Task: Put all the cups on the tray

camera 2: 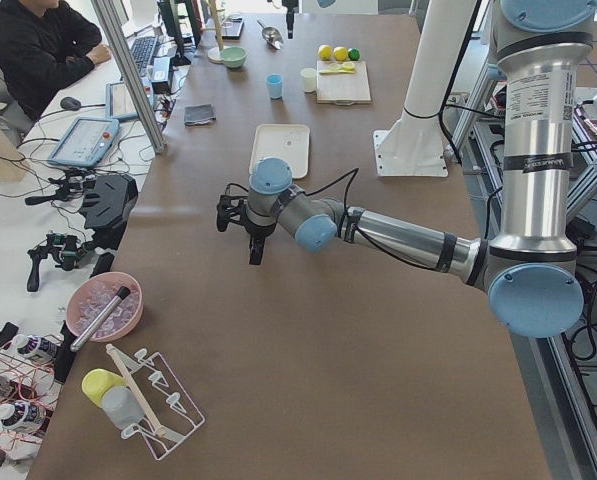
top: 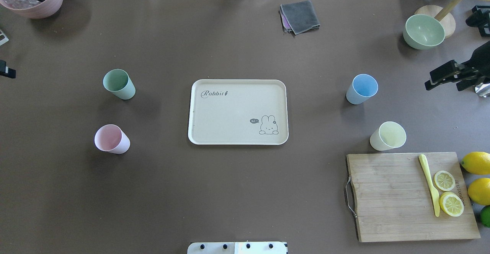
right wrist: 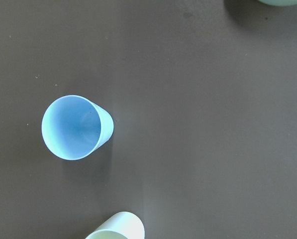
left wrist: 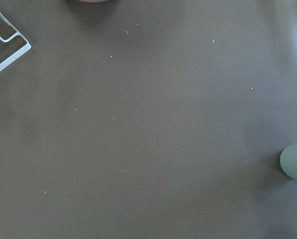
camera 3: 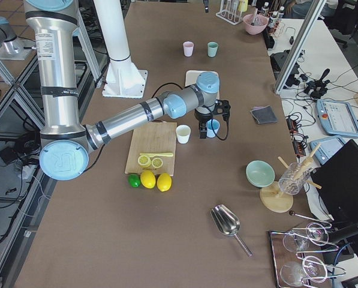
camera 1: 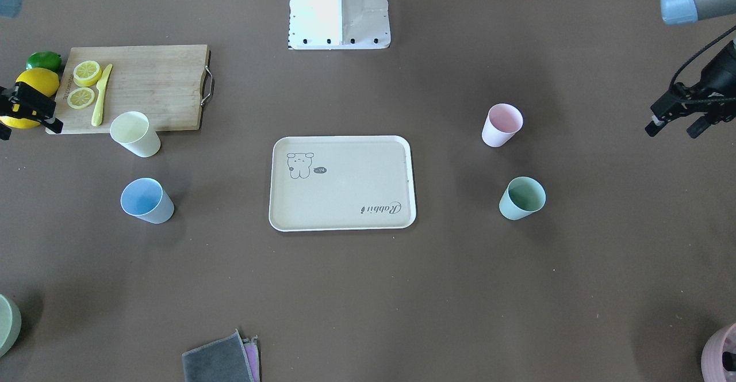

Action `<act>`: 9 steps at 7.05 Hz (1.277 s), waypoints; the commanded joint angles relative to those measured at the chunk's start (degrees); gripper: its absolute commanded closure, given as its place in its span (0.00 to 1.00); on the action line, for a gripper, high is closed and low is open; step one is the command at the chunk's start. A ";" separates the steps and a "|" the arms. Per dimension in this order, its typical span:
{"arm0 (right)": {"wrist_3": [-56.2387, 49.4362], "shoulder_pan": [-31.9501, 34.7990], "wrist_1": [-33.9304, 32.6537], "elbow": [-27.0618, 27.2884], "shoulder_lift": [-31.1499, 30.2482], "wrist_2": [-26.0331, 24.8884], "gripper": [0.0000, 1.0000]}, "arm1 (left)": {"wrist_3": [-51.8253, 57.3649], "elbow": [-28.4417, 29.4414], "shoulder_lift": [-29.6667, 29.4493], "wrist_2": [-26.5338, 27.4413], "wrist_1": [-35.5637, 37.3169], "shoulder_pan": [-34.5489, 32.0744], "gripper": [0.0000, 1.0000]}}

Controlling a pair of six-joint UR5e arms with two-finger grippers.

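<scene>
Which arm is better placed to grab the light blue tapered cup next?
Right. The light blue tapered cup stands on the robot's right, close to the right gripper; the left gripper is across the cream rectangular tray.

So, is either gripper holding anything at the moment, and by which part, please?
Nothing is held: the left gripper and the right gripper are both open and empty above the table.
</scene>
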 commanded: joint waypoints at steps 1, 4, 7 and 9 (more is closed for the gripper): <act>3.81 -6.81 4.37 -2.16 -0.53 -4.21 0.00 | -3.74 -2.14 -0.03 1.43 -0.10 2.58 0.02; 6.70 -13.07 9.12 -5.34 -0.70 -7.49 0.00 | -3.65 -2.23 -0.03 1.43 -0.10 2.58 0.02; 6.62 -15.79 11.21 -4.46 -3.59 -7.40 0.00 | -3.56 -2.14 -0.03 1.43 -0.10 2.67 0.02; 6.71 -17.21 12.63 -4.46 -5.10 -7.58 0.23 | -3.56 -2.14 -0.03 1.43 -0.10 2.85 0.02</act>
